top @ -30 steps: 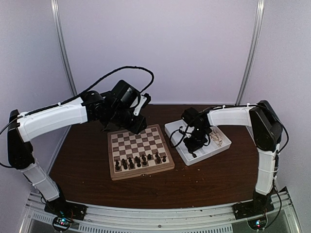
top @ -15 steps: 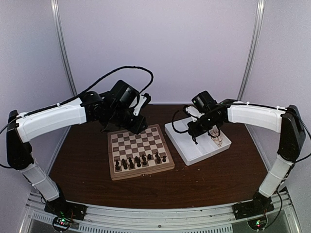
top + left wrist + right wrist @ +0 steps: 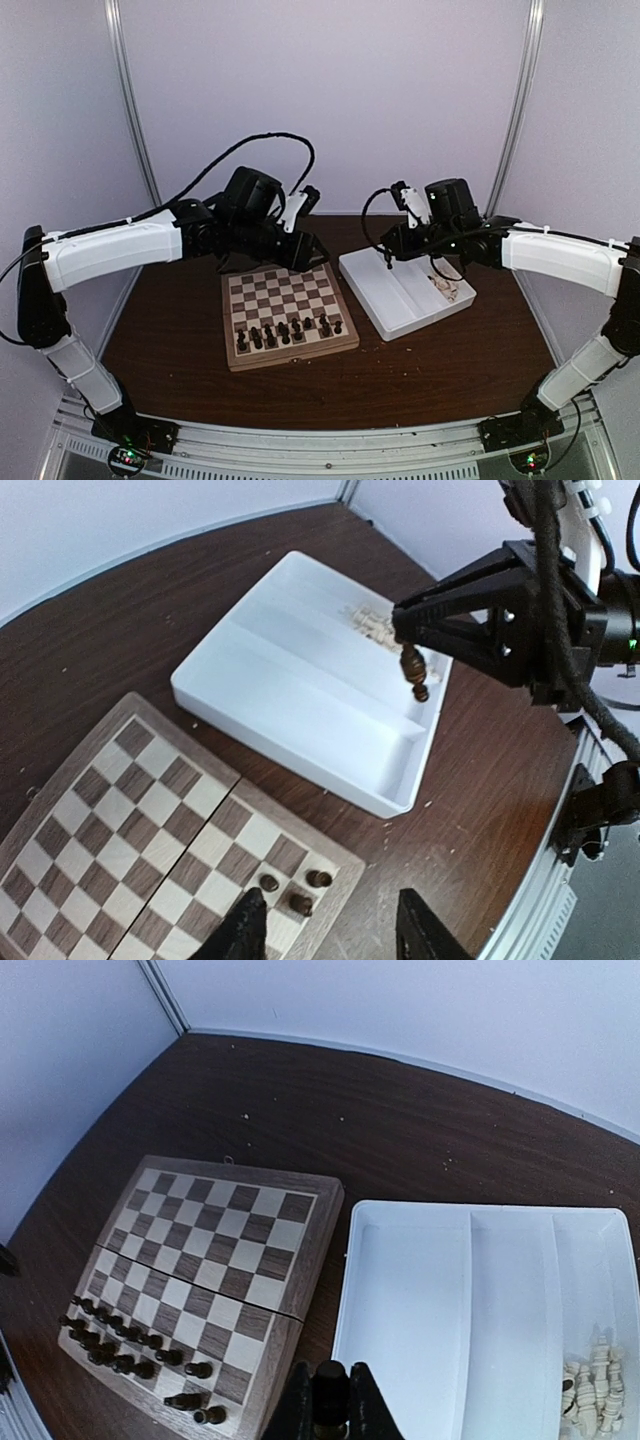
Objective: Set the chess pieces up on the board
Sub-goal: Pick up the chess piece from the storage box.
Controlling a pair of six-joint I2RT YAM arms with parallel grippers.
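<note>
The board (image 3: 288, 312) lies on the table, with several dark chess pieces (image 3: 288, 331) in its two near rows; it also shows in the left wrist view (image 3: 150, 850) and the right wrist view (image 3: 210, 1250). My right gripper (image 3: 330, 1405) is shut on a dark chess piece (image 3: 413, 672) and holds it in the air above the white tray (image 3: 395, 290), near its far left corner. My left gripper (image 3: 330, 930) is open and empty, high above the board's far right part.
The white tray has long compartments; pale cream pieces (image 3: 590, 1390) lie in its right one, also seen in the top view (image 3: 445, 288). Dark wooden table (image 3: 440, 365) around the board. Plain white walls behind and at the sides.
My right arm has risen out of the tray with the dark piece and drawn back to the right. My left gripper has shifted a little to the right above the board.
</note>
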